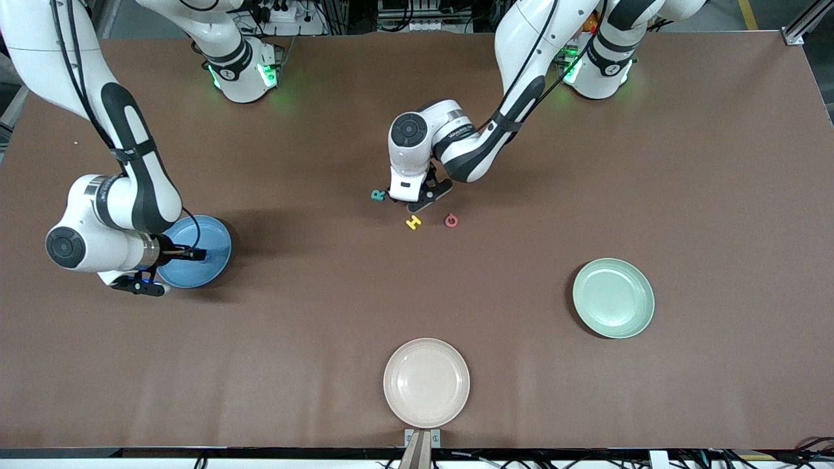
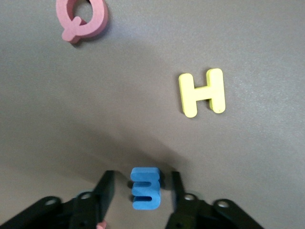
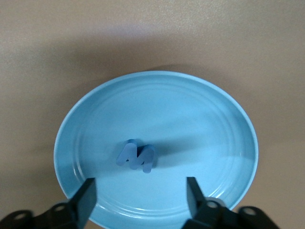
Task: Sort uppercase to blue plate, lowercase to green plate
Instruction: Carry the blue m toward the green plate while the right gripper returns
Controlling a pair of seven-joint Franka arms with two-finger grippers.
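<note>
Over the round sky-blue plate (image 3: 157,114) at the table's nine o'clock, the right gripper (image 3: 138,195) hangs with fingers spread, a dark blue toy M (image 3: 137,156) lying on the plate. Near centre, the left gripper (image 2: 140,193) brackets a small blue foam letter (image 2: 144,188), fingers not touching it, beside the yellow H (image 2: 202,92), pink ring-shaped Q (image 2: 82,18) and teal R (image 1: 378,195).

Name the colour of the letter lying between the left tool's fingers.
Blue. The small letter shows best in the left wrist view.
</note>
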